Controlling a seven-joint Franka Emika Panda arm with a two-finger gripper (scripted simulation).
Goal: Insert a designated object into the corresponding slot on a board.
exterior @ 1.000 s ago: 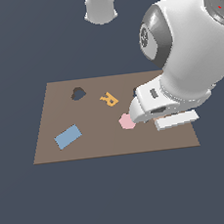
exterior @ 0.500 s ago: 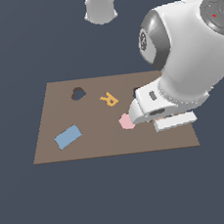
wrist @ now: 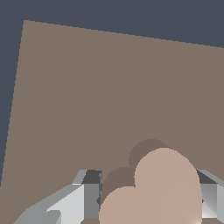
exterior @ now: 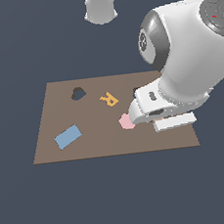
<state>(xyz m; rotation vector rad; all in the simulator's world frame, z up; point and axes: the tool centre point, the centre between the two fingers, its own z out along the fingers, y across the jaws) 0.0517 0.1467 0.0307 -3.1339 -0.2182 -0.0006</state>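
Between pincer (wrist: pixel 144 199) fingers — tan heart piece (wrist: pixel 157 188), above board (wrist: pixel 87 87).

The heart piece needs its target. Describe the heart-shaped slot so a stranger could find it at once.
Start at the big brown board. Toward its far corner on the exterior view's left, beyond the blue rectangle and beside the orange letter R, lies the slot. It is a dark heart-shaped hole, not a coloured piece.

arm (exterior: pixel 188 71): slight shift left in the exterior view | board (exterior: pixel 60 115) pieces: unchanged since 1.0 s ago
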